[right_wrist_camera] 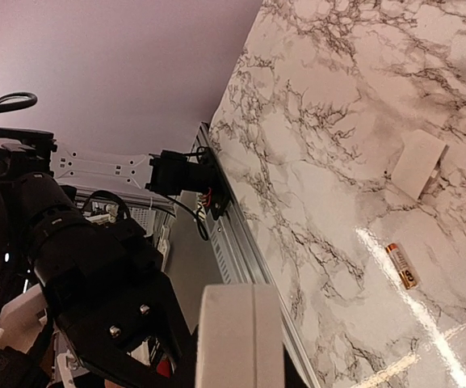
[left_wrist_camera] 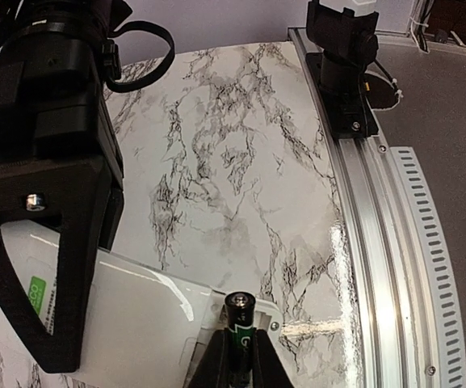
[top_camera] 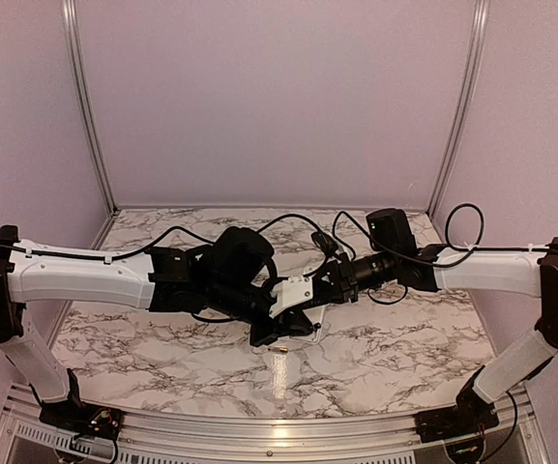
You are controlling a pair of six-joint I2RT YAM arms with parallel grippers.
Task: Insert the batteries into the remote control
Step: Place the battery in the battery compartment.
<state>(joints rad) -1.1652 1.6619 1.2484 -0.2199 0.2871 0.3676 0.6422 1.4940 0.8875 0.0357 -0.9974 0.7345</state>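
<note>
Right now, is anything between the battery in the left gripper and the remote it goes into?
Nothing visible. The battery, pinched in the jaws of the left gripper, has its tip right at the edge of the remote control, with no gap showing. The right gripper clamps the remote further along, clear of that spot.

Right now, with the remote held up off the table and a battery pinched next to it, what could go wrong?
The battery sits narrowly between the left gripper's tips; pressing it in may tilt or pop it loose. The remote seems held by the right gripper alone, so a push might twist it. The spare battery lies loose on the glossy table and could roll.
</note>
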